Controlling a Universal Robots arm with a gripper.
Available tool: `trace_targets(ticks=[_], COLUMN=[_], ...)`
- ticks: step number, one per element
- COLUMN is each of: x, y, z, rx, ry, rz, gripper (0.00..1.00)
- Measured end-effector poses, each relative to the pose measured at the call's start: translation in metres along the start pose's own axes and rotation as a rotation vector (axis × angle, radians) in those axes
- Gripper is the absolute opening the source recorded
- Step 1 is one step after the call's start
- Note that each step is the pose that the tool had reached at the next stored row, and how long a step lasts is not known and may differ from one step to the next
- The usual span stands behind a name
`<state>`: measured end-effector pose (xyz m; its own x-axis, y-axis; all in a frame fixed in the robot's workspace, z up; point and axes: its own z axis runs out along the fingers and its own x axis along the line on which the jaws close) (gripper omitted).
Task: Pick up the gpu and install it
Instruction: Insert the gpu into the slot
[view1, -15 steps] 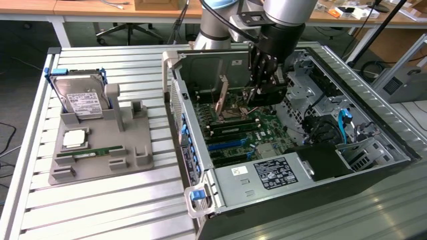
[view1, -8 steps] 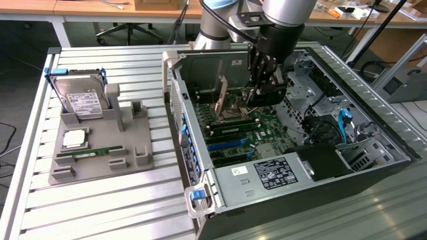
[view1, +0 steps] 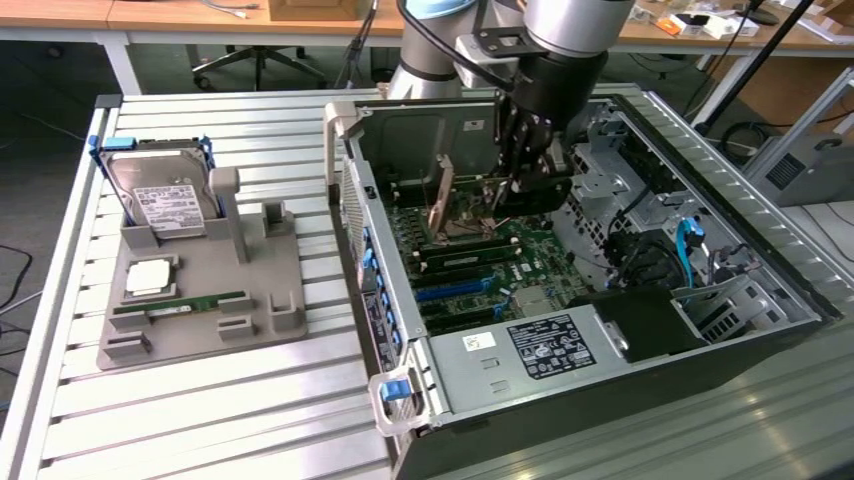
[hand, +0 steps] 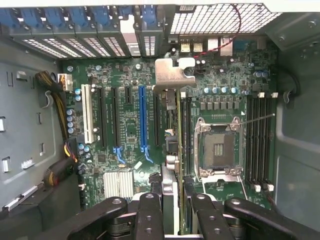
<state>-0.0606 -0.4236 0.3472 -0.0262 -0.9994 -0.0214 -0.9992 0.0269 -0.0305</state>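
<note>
Exterior view has your gripper (view1: 514, 185) down inside the open computer case (view1: 747, 250), over the motherboard (view1: 521, 255), and it's clamped on the gpu (view1: 441, 195), which stands on edge. From the wrist view you see the fingers (hand: 150, 215) pinching the gpu (hand: 172, 125) edge-on, its silver bracket (hand: 172, 75) toward the case's back wall, between the blue slot (hand: 143, 117) and the processor socket (hand: 218, 147).

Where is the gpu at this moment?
The gpu stands on edge inside the open computer case, held by the gripper above the motherboard, right of the parts stand in the exterior view.
</note>
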Motion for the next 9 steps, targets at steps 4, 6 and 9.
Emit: trace_targets(ticks=[4,6,9], x=[0.0008,0.0012,0.0023], y=[0.0005,0.0008,0.0016], z=[0.0005,0.0007,0.0012], rx=[0.0,0.0,0.0], ry=[0.0,0.0,0.0], rz=[0.0,0.0,0.0], gripper=[0.27,0.27,0.27])
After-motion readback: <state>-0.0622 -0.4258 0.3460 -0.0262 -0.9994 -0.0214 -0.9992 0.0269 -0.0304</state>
